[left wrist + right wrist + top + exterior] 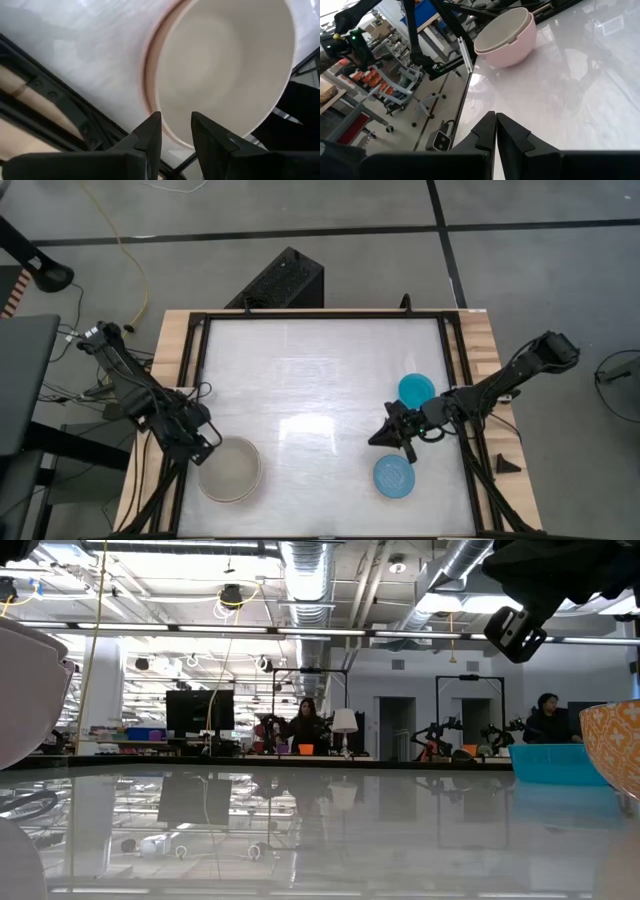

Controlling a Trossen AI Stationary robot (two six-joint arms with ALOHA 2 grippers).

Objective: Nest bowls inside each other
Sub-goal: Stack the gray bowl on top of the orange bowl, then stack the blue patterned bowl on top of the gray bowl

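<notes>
Your left gripper (205, 448) sits at the near-left corner of the table (320, 370), its fingers (150, 137) parted a little at the rim of the grey-beige bowl (229, 467). They are not pinching that rim, but from the left wrist view you cannot tell whether they are straddling it. That bowl sits inside the salmon-pink bowl (512, 47), whose rim shows just around it, and in the right wrist view the pair stands on the table beside the black frame rail (187, 370).

Your right gripper (398, 435) hangs over the right half of the table, its claw almost closed and empty, fingertips slightly apart. The teal bowl (416, 390) lies just behind it, and the light blue bowl (393, 477) just in front, nearer the front edge; the two bowls are apart from each other. A small black wedge (507, 465) rests on the wooden border to the right.
</notes>
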